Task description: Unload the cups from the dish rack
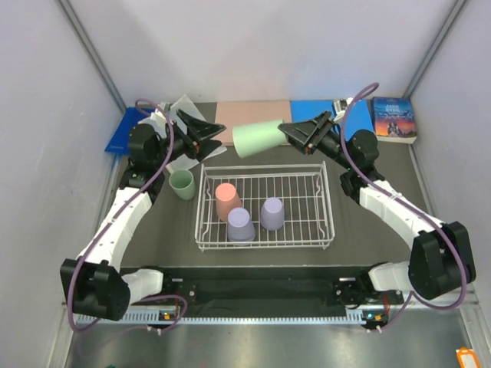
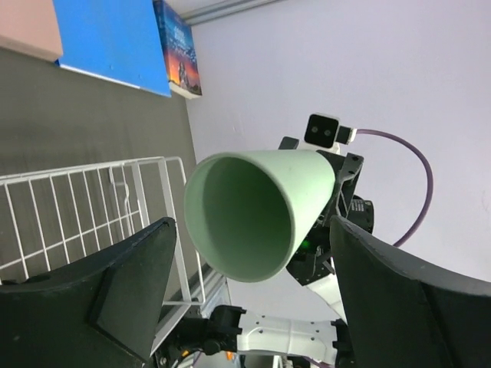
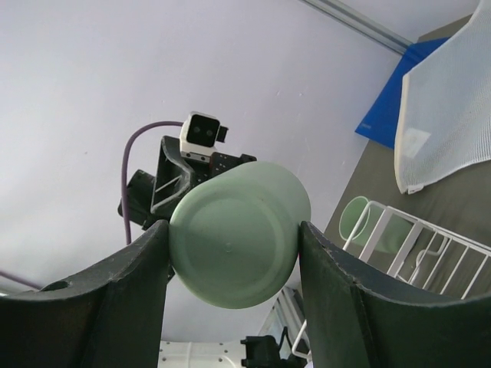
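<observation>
From above, the arm bases sit at the near edge of the bench (image 1: 153,245), partly cut off by a black rail. Just beyond them stands the dish rack (image 1: 265,239). It holds three cups upside down: a lavender cup (image 1: 240,225) nearest, touching a salmon pink cup (image 1: 228,202) behind it, and a second lavender cup (image 1: 272,214) just to their right. Just left of the rack a green cup (image 1: 182,184) stands upright on the bench.

Above the rack's far side, another green cup (image 1: 259,138) lies sideways in the air. The right arm reaches in from the right and its pincer (image 1: 285,134) is pinching this cup at the base end. In the right wrist view both fingers (image 3: 100,299) press the cup's sides, and the cup's bottom hides much of the left arm's wrist behind it.

The left arm comes in from the left with its pincer (image 1: 219,140) spread wide and facing the cup's open mouth. Its wrist view shows a gap on each side between fingers (image 2: 115,284) and cup. How far short of the rim they are is hard to judge.

Along the far edge lie a white mesh cloth (image 1: 180,107), partly hidden by the left arm, a blue sheet (image 1: 123,138), a tan board (image 1: 249,113), a blue board (image 1: 314,111) and a book (image 1: 393,119).
</observation>
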`<state>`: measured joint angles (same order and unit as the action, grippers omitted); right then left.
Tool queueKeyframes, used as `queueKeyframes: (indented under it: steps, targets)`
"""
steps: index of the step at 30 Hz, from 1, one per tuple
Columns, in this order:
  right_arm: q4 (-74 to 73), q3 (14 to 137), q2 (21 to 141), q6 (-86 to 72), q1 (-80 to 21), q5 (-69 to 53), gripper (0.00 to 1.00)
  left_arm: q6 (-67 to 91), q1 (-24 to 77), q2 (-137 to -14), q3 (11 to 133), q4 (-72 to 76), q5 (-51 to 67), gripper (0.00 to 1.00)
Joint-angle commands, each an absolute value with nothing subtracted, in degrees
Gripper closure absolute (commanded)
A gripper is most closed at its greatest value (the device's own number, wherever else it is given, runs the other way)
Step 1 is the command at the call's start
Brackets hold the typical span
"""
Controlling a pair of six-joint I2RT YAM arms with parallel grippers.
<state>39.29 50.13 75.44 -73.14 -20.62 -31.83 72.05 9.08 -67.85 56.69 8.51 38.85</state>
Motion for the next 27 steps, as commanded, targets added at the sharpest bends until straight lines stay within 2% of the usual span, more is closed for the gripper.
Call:
queueKeyframes:
  steps: [1,9,18,21,22,23,24,25,26,27]
  targets:
    - [44.6,50.7,76.7,-73.2,-21.2,-33.0,1.00,71.5,8.9,-66.3,57.2,10.9,38.5,0.15]
    - [48.2,54.7,83.1,-74.3,-25.1,-33.5,1.00,75.1,10.5,-65.6,53.9,20.3,39.5,0.15]
    - [50.3,58.8,88.0,-74.9,-28.7,-33.7,1.00,73.8,12.7,-64.5,54.1,20.0,39.3,0.17]
    - [51.0,58.2,88.0,-75.1,-28.9,-33.8,1.00,73.4,12.7,-64.2,53.7,19.5,38.9,0.34]
    - [50.5,57.6,87.6,-75.0,-28.9,-33.8,1.00,72.7,12.7,-64.0,53.7,19.0,38.8,0.45]
    - [49.8,57.4,87.1,-74.7,-28.9,-33.9,1.00,72.3,12.6,-63.9,54.0,17.2,38.2,0.69]
    - [49.1,57.4,86.8,-73.7,-28.9,-34.3,1.00,71.7,12.7,-64.0,54.4,15.6,37.7,0.87]
    - [48.3,57.0,86.5,-73.0,-28.9,-34.4,1.00,70.4,12.7,-64.1,54.7,14.3,37.4,1.00]
    - [46.2,57.1,85.7,-72.3,-28.9,-34.5,0.97,69.7,12.6,-64.2,55.2,12.1,36.9,1.00]
    - [44.5,57.4,85.3,-70.6,-28.8,-34.5,0.89,68.5,12.6,-64.2,55.5,10.8,36.7,1.00]
